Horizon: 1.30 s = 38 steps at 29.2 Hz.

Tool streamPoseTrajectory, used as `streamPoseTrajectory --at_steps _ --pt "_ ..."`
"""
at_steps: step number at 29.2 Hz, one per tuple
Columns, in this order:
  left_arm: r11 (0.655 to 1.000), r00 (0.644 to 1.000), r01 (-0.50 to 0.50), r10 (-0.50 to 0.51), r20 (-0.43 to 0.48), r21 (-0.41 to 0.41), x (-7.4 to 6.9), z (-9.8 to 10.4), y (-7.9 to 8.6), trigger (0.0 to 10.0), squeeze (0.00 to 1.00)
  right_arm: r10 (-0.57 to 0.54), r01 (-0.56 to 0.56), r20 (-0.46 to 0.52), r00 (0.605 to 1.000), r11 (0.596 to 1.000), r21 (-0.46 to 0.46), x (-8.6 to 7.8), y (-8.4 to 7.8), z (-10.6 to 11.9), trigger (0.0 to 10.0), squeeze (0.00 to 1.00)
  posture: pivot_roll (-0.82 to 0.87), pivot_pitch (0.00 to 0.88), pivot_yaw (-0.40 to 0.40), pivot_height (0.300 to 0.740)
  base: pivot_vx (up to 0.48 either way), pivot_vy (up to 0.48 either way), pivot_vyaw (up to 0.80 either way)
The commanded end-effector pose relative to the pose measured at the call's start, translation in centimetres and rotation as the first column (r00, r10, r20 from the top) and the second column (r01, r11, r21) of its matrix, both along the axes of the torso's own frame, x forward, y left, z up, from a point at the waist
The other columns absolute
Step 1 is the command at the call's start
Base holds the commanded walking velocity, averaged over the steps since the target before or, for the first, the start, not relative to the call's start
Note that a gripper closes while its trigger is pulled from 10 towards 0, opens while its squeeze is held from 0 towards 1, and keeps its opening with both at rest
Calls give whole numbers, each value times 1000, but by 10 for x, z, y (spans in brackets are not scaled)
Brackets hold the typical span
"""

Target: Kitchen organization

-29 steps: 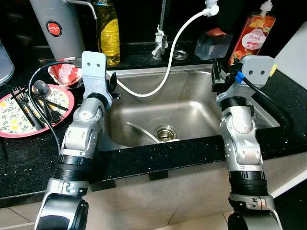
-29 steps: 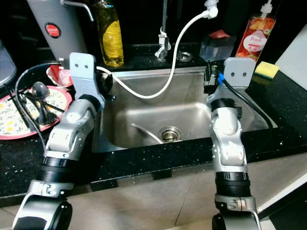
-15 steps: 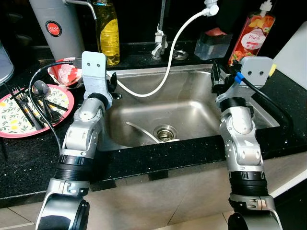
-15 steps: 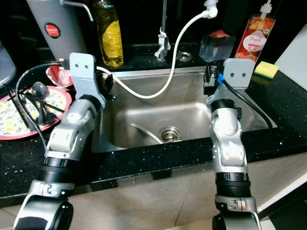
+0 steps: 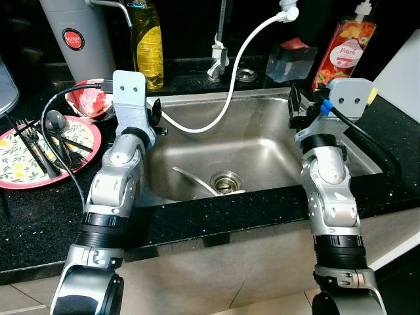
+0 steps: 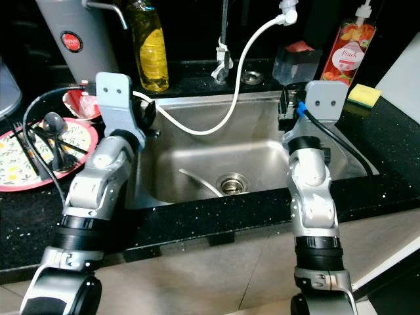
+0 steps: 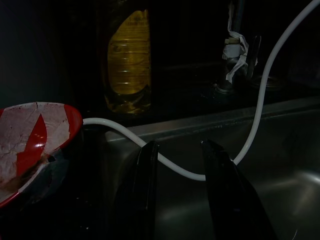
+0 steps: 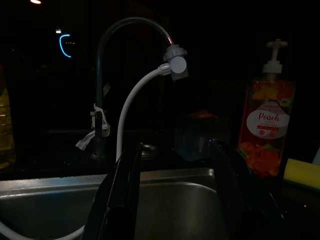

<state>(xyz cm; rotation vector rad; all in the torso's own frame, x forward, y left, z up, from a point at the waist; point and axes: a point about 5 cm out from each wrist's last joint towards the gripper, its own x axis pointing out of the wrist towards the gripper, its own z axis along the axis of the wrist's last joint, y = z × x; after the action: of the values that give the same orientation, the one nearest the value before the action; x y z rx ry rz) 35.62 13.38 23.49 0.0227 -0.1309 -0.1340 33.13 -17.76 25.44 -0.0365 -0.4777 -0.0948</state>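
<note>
A steel sink (image 5: 262, 141) is set in a black counter, with a thin metal utensil (image 5: 193, 180) lying beside its drain (image 5: 226, 180). A white hose (image 5: 236, 72) hangs from the tap into the basin. My left gripper (image 5: 155, 115) hovers over the sink's left rim, open and holding nothing; in the left wrist view its fingers (image 7: 145, 175) frame the hose. My right gripper (image 5: 293, 108) stands open over the right rim, empty, pointing toward the tap (image 8: 170, 55). On the left counter, a floral plate (image 5: 20, 154) carries a spoon (image 5: 56, 120) and forks.
A red and white bowl (image 5: 88, 100) sits behind the plate, next to a silver flask (image 5: 79, 36) and a yellow liquid bottle (image 5: 149, 42). At the back right stand a clear container (image 5: 291, 59), a peach soap bottle (image 5: 343, 42) and a yellow sponge (image 6: 365, 96).
</note>
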Motion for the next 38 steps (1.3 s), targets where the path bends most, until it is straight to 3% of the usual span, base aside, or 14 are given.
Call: streamPoseTrajectory --at_steps 1,38 --pt "1000 1000 2 -2 4 -6 1 1 -3 10000 0 -11 11 2 1000 1000 0 -2 -4 1 10000 0 52 0 -36 740 0 0 0" --pt "1000 1000 -5 5 2 -1 0 1 0 10000 0 -8 8 -6 1000 1000 -3 -2 -2 0 10000 0 59 0 -35 740 0 0 0"
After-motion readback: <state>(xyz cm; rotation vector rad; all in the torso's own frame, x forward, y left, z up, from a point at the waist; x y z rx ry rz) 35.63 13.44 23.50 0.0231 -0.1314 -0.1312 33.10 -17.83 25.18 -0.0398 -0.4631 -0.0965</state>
